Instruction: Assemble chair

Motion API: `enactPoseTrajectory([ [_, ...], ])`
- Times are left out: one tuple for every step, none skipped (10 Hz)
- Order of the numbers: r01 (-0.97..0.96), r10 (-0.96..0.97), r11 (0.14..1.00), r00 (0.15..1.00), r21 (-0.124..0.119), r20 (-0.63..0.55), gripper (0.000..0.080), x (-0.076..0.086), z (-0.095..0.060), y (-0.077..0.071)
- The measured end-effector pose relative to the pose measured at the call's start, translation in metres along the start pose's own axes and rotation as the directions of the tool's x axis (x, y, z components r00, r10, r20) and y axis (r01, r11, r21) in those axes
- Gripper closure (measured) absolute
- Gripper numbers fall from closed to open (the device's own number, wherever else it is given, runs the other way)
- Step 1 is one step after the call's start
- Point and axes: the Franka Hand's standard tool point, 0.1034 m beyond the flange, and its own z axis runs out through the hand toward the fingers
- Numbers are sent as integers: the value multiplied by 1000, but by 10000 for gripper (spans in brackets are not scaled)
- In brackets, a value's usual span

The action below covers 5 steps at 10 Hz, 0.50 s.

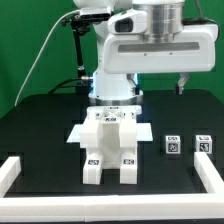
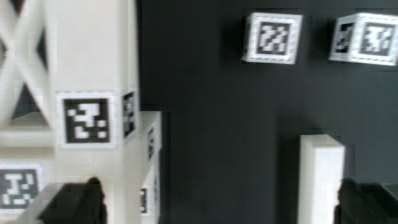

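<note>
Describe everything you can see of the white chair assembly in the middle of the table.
The chair assembly is glossy white plastic, blocky, made of joined panels and bars, some crossing diagonally. Black-and-white square tags mark its faces. It rests on the black table near the middle; only the table visibly touches it.

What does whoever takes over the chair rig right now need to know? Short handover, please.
Hand: open, empty, raised above the table on the exterior view's right of the build.
Chair structure: several parts joined, standing mid-table with tags facing the exterior camera.
Inner cube and outer cube: loose on the table on the exterior view's right of the structure, apart from it and from each other.
Done: the main body looks joined.
Left: probably fitting both cubes. I can't tell whether other parts are missing.
</note>
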Motion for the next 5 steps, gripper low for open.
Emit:
enactPoseTrajectory([
  [2,-2,1000,1000,-2,-13,150,-7,9,-12],
  [7,-7,1000,1000,-6,-11,150,-16,18,-22],
  [0,0,1000,1000,-8,-7,150,-19,20,-26],
  [-2,2,1000,1000,-8,-8,150,-18,20,-24],
  [-3,2,1000,1000,-8,-8,150,-18,20,-24],
])
